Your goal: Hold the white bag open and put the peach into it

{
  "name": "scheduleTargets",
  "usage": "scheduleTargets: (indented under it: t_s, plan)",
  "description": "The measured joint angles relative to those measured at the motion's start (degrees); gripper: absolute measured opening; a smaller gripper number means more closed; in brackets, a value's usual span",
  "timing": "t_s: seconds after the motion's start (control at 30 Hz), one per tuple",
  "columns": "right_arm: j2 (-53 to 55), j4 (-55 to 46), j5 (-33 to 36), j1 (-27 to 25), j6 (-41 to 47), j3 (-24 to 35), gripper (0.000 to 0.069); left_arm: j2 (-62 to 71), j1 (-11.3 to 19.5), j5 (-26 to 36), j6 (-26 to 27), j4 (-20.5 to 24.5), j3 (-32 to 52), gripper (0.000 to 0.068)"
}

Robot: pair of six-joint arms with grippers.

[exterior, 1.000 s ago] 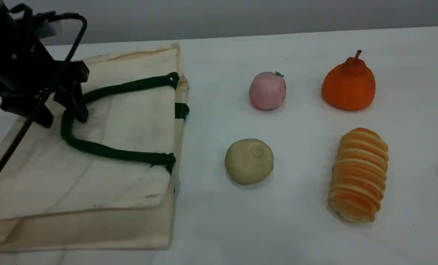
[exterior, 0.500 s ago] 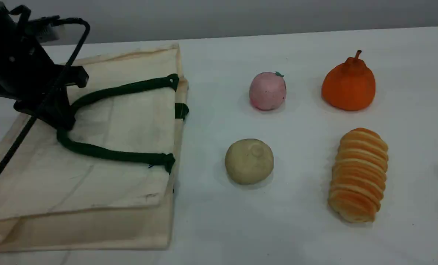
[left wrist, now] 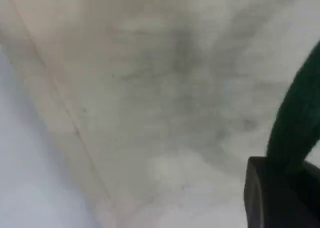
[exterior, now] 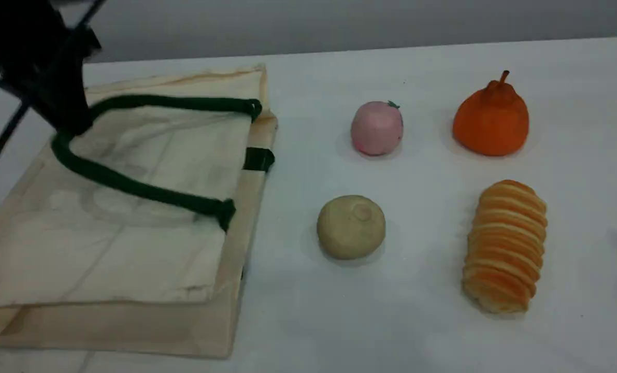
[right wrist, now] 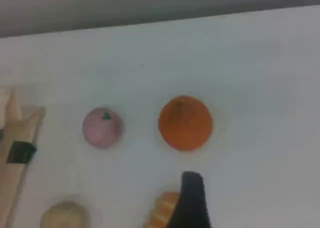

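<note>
Two end effectors show: the left end effector [exterior: 70,120], upper left of the scene view, is clamped on a dark green handle [exterior: 132,185] of the white bag [exterior: 132,254], which lies at frame left. The right end effector [right wrist: 192,200] stands closed, gripping nothing. The peach [exterior: 376,128] sits on the desk [exterior: 417,331], upper centre, apart from the bag.

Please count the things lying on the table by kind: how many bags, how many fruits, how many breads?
Bags: 1 (the white bag)
Fruits: 2 (the peach, the orange pear)
Breads: 2 (the round beige bun, the ridged loaf)
Total: 5
</note>
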Motion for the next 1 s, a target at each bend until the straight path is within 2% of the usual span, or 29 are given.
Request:
scheduleTargets:
  t_s: [0.13, 0.27, 0.4, 0.47, 0.67, 1.0]
  plan:
    - [1.1, 0.0, 0.3, 0.0, -0.2, 0.1, 0.0548, -0.8, 0.0, 4.2, 1.5, -1.2, -7.4, 0.0094]
    - [1.2, 0.0, 0.4, 0.0, -0.1, 0.1, 0.0548, -1.7, 0.0, 4.4, 7.4, -5.7, -13.5, 0.0094]
    - [1.2, 0.0, 0.2, 0.0, -0.2, 0.1, 0.0548, -1.7, 0.0, 4.3, 13.1, -10.8, -15.6, 0.0094]
    - [1.2, 0.0, 0.2, 0.0, -0.2, 0.1, 0.0548, -1.7, 0.0, 4.3, 14.7, -10.9, -15.6, 0.0094]
    - [1.2, 0.0, 0.6, 0.0, -0.7, 0.1, 0.0548, -4.3, -0.8, 4.2, 15.1, -11.2, -15.7, 0.0094]
    - [1.2, 0.0, 0.6, 0.0, -0.7, 0.1, 0.0548, -10.4, -6.3, 4.2, 18.2, -12.8, -15.8, 0.0094]
